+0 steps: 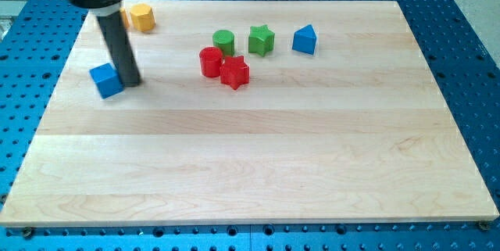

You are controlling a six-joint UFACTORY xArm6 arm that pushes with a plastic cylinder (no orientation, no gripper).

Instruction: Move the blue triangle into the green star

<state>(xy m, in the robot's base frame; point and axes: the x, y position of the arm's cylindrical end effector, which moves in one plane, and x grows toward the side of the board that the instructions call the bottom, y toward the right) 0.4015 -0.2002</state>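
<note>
The blue triangle [305, 40] lies near the view's top, right of centre. The green star [262, 40] sits just to its left, with a small gap between them. My tip [130, 83] is far to the view's left, touching the right side of a blue cube [106, 80], well away from the triangle and the star.
A green cylinder [224, 42] stands left of the green star. A red cylinder [210, 61] and a red star [234, 72] sit just below them. A yellow hexagon block [141, 17] lies at the top left, partly behind my rod. The wooden board [250, 165] rests on a blue perforated table.
</note>
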